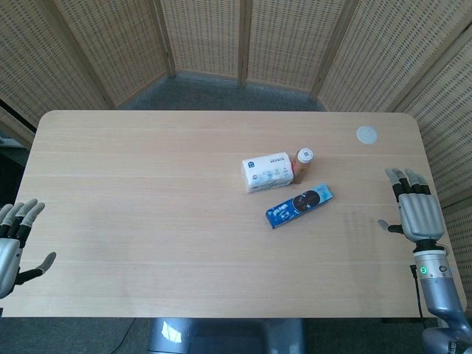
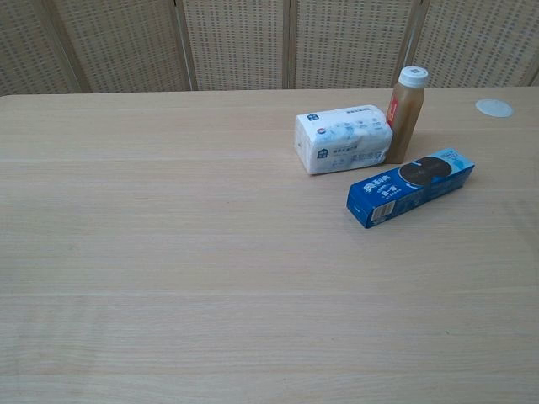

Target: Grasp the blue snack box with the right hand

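Note:
The blue snack box (image 1: 299,205) (image 2: 410,187) lies flat on the wooden table (image 1: 147,221), right of centre, angled with its near end toward the left. My right hand (image 1: 414,209) hovers at the table's right edge, fingers apart and holding nothing, well to the right of the box. At the left front edge, my left hand (image 1: 16,240) is spread open and empty. Neither hand shows in the chest view.
A white tissue pack (image 1: 267,172) (image 2: 344,139) lies just behind the box, with a brown bottle (image 1: 302,164) (image 2: 404,114) standing upright at its right end. A small white disc (image 1: 366,134) (image 2: 493,107) sits at the far right. Woven screens (image 1: 221,37) ring the table.

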### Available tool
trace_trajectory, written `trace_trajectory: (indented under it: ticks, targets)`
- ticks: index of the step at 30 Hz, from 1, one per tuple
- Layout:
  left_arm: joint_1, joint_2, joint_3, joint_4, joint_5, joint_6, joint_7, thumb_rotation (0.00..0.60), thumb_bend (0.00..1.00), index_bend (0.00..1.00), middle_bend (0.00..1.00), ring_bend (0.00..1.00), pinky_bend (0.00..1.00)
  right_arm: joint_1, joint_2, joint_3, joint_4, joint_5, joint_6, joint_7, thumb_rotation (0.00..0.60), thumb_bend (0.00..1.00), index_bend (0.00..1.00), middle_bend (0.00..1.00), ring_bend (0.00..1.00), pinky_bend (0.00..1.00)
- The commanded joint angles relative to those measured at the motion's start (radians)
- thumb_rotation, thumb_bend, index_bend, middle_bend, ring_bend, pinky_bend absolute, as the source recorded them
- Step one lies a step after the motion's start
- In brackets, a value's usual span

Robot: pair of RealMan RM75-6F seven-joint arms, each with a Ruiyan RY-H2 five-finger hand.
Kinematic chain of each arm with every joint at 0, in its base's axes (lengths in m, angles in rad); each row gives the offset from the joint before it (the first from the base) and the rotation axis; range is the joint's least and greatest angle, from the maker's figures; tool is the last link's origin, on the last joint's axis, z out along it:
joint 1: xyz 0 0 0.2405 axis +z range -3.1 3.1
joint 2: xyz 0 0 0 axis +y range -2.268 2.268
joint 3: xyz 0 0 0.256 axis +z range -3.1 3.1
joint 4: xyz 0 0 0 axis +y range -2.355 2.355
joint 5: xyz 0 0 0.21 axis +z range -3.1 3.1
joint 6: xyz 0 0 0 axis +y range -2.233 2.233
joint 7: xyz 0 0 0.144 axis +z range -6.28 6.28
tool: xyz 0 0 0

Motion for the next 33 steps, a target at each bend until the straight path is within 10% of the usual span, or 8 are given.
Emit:
trace_trajectory:
  ticks: [1,17,33]
  targets:
    - [-0.002,-0.001,-0.001,0.003,-0.007,-0.004,-0.003,0.6,0.32,0.09,0.0,0.0,0.0,0.004,-0.003,0.003,-0.006,-0.001,-0.001,-0.005,0.6,0.03,0.0,0.06,0.0,0.05]
    - [-0.01,-0.002,0.0,0.0,0.014,-0.008,-0.009,0.6,0.32,0.09,0.0,0.0,0.0,0.072,-0.023,-0.082,-0.069,-0.191,-0.107,0.019,0.6,0.03,0.0,0.06,0.0,0.04]
    - [0.003,0.006,0.006,0.029,0.006,0.004,-0.052,0.6,0.32,0.09,0.0,0.0,0.0,0.286,-0.193,-0.081,0.106,-0.239,-0.383,0.117,0.6,0.03,0.0,0.08,0.0,0.04]
